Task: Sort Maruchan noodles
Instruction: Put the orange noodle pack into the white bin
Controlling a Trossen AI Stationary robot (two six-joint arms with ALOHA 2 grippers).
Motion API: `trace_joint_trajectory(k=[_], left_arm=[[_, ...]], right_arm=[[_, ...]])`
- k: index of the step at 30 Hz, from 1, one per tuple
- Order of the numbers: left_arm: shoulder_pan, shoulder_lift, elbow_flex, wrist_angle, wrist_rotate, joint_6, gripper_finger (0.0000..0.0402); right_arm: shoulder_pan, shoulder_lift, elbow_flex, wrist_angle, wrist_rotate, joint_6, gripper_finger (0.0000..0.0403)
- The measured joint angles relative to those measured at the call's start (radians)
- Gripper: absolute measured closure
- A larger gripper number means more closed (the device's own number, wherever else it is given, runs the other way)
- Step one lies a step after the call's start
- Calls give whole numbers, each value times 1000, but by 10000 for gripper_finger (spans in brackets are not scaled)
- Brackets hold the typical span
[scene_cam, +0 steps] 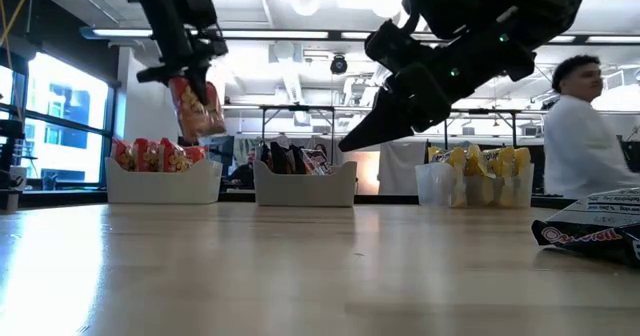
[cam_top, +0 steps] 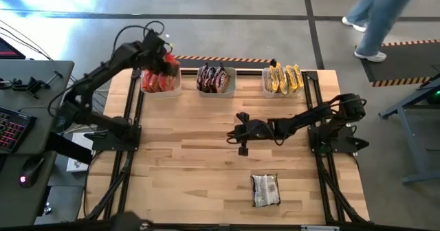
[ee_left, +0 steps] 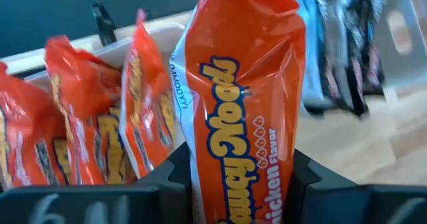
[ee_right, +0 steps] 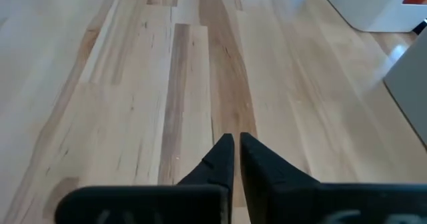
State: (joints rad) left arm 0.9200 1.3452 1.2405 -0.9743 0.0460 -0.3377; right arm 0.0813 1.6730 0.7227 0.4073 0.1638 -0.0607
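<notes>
Overhead, the butcher-block table (cam_top: 185,162) of pale wooden planks sits on a grey concrete floor (cam_top: 227,1) marked with striped hazard tape. Three pale bins stand in a row along its far edge: the left bin (cam_top: 162,84) holds red-orange packets (cam_top: 157,82), the middle bin (cam_top: 216,85) holds dark packets (cam_top: 214,78), and the right bin (cam_top: 280,86) holds yellow packets (cam_top: 284,78). The left gripper (cam_top: 162,58) hangs above the left bin, its jaws clenched on an upright red-orange noodle packet (ee_left: 243,104) that dangles over the ones already inside. The right gripper (ee_right: 233,151) hovers over bare wood near the table's middle, its fingers pressed together on nothing. One silver-and-dark packet (cam_top: 265,190) lies flat on the near right part of the table, well apart from both arms. To the left of the table stands a dark desk (cam_top: 31,76) with a keyboard (cam_top: 12,128) and cables. A person in jeans (cam_top: 381,18) walks across the floor beyond the far right corner, and the level view shows a person in a white top (scene_cam: 585,141) in a bright room with ceiling lights and windows.
</notes>
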Motion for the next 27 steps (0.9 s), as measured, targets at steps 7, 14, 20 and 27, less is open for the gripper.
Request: trace_joint_trajectory(k=[7, 14, 20, 27], left_arm=[[63, 146, 30, 9, 25, 15, 298], [64, 207, 31, 15, -32, 25, 298], [68, 211, 31, 19, -32, 9, 298], [90, 211, 31, 22, -32, 9, 298]], right_arm=[[-3, 0, 0, -3, -20, -8, 401], [4, 1, 0, -7, -23, -11, 402], [4, 1, 0, -7, -25, 0, 402], [4, 1, 0, -7, -25, 0, 402]])
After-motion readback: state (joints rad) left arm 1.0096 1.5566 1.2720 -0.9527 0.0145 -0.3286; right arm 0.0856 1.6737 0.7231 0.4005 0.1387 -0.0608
